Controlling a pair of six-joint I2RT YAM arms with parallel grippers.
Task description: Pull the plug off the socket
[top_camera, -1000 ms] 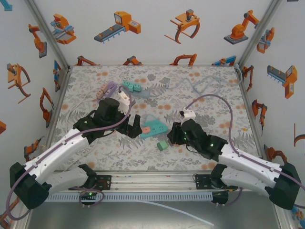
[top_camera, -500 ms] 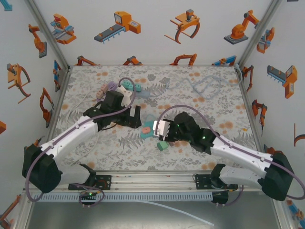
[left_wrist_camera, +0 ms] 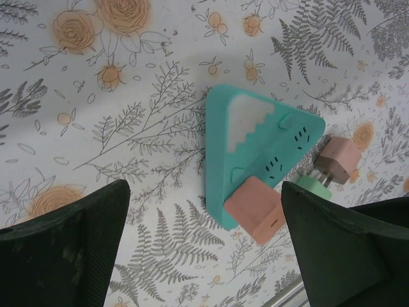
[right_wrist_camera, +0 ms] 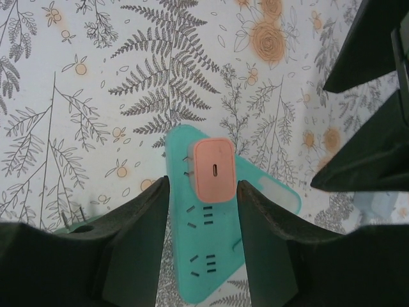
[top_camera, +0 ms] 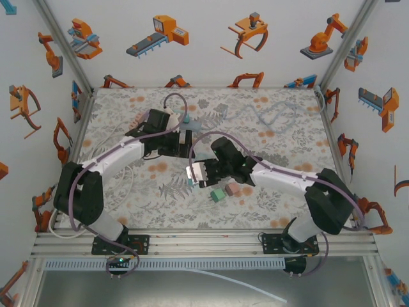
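Note:
The socket is a teal triangular power strip (right_wrist_camera: 211,243) (left_wrist_camera: 252,144) lying flat on the floral mat. A salmon-pink plug (right_wrist_camera: 215,169) (left_wrist_camera: 255,209) stands plugged into one corner of it. My right gripper (right_wrist_camera: 203,184) hovers straight over the plug. Its fingers (right_wrist_camera: 137,240) are a little apart and still well above the plug, gripping nothing. My left gripper (left_wrist_camera: 203,211) (top_camera: 185,142) is wide open on the far side of the strip, higher up, with nothing between its fingers (left_wrist_camera: 67,249).
A small green block (top_camera: 217,195) (left_wrist_camera: 313,185) and a pink block (top_camera: 234,190) (left_wrist_camera: 339,160) lie just right of the strip. Other power strips and a pale cable (top_camera: 268,115) lie toward the back wall. My left fingers (right_wrist_camera: 364,57) loom close on the right.
My right gripper has swung left and come over the plug. My left gripper has drawn back from the strip toward the far side, staying open.

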